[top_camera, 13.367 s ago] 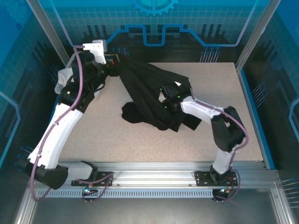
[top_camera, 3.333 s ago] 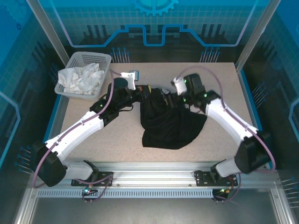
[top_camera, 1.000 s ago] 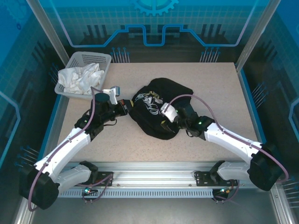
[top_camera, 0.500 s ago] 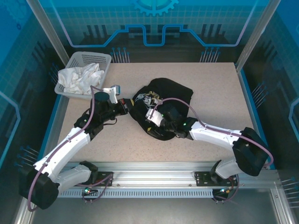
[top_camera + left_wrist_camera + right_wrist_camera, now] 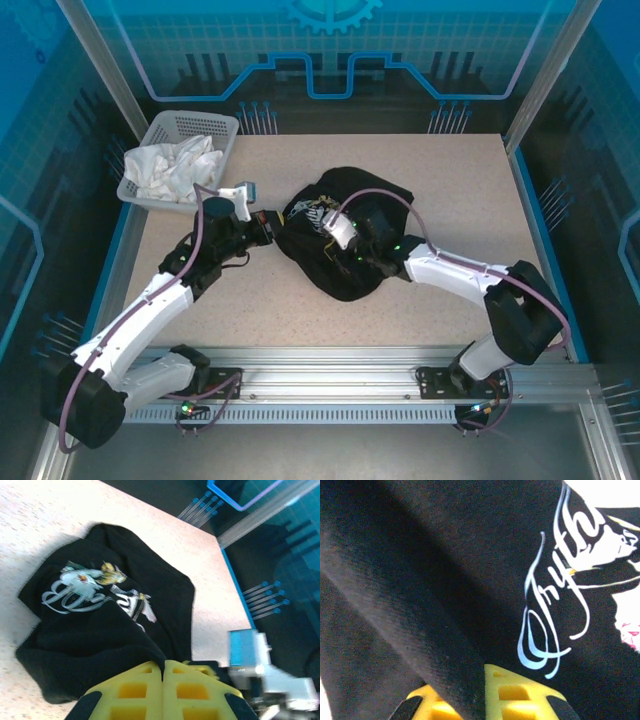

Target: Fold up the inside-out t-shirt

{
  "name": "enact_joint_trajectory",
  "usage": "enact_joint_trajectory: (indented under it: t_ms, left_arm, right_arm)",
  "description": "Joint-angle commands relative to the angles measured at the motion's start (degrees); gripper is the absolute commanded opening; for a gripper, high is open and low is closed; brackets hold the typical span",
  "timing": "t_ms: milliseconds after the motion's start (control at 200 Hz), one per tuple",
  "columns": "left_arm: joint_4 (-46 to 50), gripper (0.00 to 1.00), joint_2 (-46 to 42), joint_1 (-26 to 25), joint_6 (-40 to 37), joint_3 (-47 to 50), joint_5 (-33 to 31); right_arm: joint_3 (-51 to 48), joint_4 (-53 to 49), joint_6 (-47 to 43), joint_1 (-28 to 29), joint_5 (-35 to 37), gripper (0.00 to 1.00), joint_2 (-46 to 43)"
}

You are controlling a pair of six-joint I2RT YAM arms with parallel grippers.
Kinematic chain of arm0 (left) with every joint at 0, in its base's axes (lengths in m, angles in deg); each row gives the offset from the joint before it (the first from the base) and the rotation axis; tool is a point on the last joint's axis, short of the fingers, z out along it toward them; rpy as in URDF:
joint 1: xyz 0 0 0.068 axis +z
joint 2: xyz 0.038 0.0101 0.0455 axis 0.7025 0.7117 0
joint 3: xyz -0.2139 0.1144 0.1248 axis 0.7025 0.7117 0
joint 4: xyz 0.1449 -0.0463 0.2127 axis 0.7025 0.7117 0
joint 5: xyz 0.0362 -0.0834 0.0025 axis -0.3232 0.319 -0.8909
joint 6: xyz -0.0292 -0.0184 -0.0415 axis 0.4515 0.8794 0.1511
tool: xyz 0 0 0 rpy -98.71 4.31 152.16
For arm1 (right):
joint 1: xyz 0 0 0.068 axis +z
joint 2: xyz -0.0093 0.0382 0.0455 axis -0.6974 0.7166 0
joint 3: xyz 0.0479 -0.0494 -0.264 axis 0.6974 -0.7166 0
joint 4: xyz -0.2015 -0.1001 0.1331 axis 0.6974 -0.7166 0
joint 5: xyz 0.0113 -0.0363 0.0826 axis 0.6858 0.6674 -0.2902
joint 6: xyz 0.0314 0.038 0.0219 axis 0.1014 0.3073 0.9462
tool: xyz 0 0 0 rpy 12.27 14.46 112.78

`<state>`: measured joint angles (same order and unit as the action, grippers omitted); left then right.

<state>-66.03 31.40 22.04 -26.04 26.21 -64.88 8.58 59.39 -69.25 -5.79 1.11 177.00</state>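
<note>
T-shirt (image 5: 350, 262): black crumpled heap, yellow-and-white print up, mid-tabletop (image 5: 450, 180).
Left tool (image 5: 162, 677): pressed together, pinching its left edge.
Right tool (image 5: 479, 695): pinching a fold beside the print.
Basket (image 5: 165, 125): far-left corner, holds white cloth (image 5: 170, 165).

**One shirt, one basket, two arms**

There is one black t-shirt (image 5: 340, 280) and one table (image 5: 460, 170) beneath it. The shirt carries one printed design (image 5: 92, 587), in white and yellow.

There is one basket (image 5: 190, 117). In it sits one bundle of white cloth (image 5: 170, 165); whether the bundle is a single piece or several cannot be told.

There are two robot arms: one left arm (image 5: 140, 310) and one right arm (image 5: 455, 270). Each ends in one gripper, which makes two: the left gripper (image 5: 162, 667) and the right gripper (image 5: 475, 680). Each gripper has two yellow fingers (image 5: 135, 687), four fingers in all.
</note>
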Motion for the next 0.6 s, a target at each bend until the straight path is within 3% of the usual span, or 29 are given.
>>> enact_joint_trajectory:
  t_ms: [0, 65, 140, 280, 440, 515, 595]
  left_arm:
    - [-1.3, 0.0, 1.4, -0.4, -3.5, 2.0, -11.8]
    - [-2.3, 0.0, 5.9, -0.4, -5.7, 1.4, -16.1]
    - [-2.4, 0.0, 11.9, -0.3, -8.5, -1.3, -18.2]
    - [0.9, 0.21, 18.1, -0.3, -11.8, -6.0, -20.4]
    - [3.0, 0.46, 10.9, -3.4, -11.3, -2.5, -18.9]
    - [3.0, 0.51, 5.5, -7.8, -12.1, 0.5, -18.2]
    - [0.2, 0.56, 2.3, -11.6, -12.1, 3.5, -12.8]
  right_arm:
    - [2.8, 2.7, 10.2, -8.0, -22.7, 0.0, -3.0]
    - [3.5, 7.5, 18.0, -11.0, -32.7, 0.0, -1.9]
    - [4.3, 9.8, 22.3, -11.4, -37.0, 0.0, -0.6]
    - [4.8, 10.0, 27.4, -12.1, -37.2, 0.0, -0.2]
    - [5.2, 9.8, 32.9, -13.5, -36.4, 0.0, 1.5]
    - [5.8, 8.7, 33.5, -13.7, -35.7, 0.0, 2.4]
    - [6.3, 8.5, 34.0, -14.2, -35.7, 0.0, 3.0]
